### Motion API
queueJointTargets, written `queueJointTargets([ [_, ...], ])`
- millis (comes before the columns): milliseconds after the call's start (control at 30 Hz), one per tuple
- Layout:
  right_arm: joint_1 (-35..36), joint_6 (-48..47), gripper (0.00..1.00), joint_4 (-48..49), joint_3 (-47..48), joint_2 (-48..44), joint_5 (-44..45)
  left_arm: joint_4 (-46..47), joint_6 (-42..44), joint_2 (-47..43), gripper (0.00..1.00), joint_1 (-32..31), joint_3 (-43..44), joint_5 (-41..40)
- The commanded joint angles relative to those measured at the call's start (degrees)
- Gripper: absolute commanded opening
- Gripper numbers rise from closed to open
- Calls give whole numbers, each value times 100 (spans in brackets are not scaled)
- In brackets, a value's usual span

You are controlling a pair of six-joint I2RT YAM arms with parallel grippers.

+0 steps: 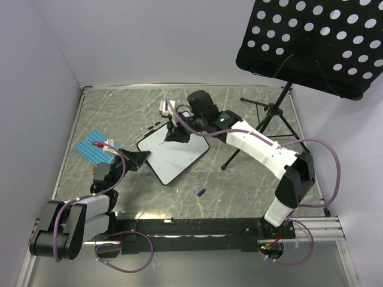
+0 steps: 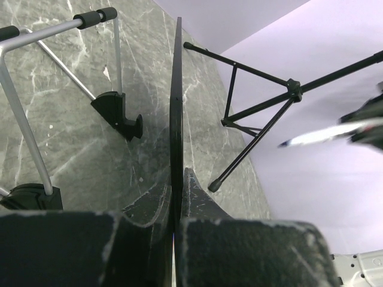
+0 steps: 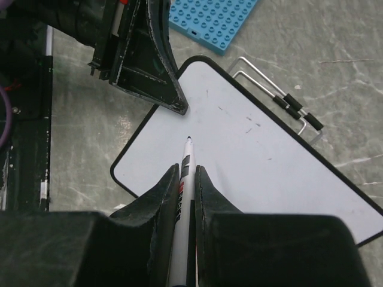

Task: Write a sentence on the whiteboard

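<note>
**Item 1. Left gripper** (image 1: 145,158): near left of the table (image 1: 239,179), fingers clamped on the whiteboard's rim at the board's 9 o'clock. Its own wrist view shows both jaws pressed against the thin black frame, seen edge-on (image 2: 177,179). In the right wrist view the same gripper (image 3: 178,106) pinches the rim beside a rounded corner.

**Item 2. Blue cap** (image 1: 201,192): small, lying loose on the table at the board's 5 o'clock, apart from it.

**Item 3. Whiteboard** (image 1: 179,158): middle of the table, turned corner-on to the arms. The white face (image 3: 257,161) carries a few faint specks. The left wrist view shows it only as a dark edge (image 2: 176,89).

**Item 4. Right gripper** (image 1: 176,136): over the board's far corner at 12 o'clock, jaws closed around a marker (image 3: 187,149). The barrel runs between the fingers (image 3: 186,173) and the tip points down at the white face. Whether the tip touches cannot be told. The marker appears blurred in the left wrist view (image 2: 326,136).

**Item 5. Blue studded plate** (image 1: 90,150): flat on the table at the board's 9 o'clock, beyond the left gripper (image 3: 212,21).

**Item 6. Wire stand** (image 1: 152,127): grey rods with black caps, just beside the board's rim at 11 o'clock (image 3: 287,101).

**Item 7. Tripod** (image 1: 263,122): black legs at 2 o'clock, well apart from the board (image 2: 257,119).

**Item 8. Perforated tray** (image 1: 311,42): black, at 1 o'clock, above the tripod.
</note>
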Motion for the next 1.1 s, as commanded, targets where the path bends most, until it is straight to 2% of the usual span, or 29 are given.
queueJointTargets([
  [0,-221,-175,0,-613,300,-156,-578,418,394,-165,1,-9,-530,89],
  [133,-239,35,0,185,-754,-561,-621,409,483,-174,1,-9,-477,142],
  [300,-116,554,0,1644,-1843,-878,-437,391,431,-130,1,-9,-494,90],
  [600,262,572,0,2761,-2303,-922,468,1067,97,494,1,-9,-441,300],
  [733,358,669,0,2973,-2426,-1001,661,1331,-53,617,1,-9,-433,344],
  [1067,420,774,0,3255,-2523,-808,653,287,219,-58,1,-9,-310,292],
])
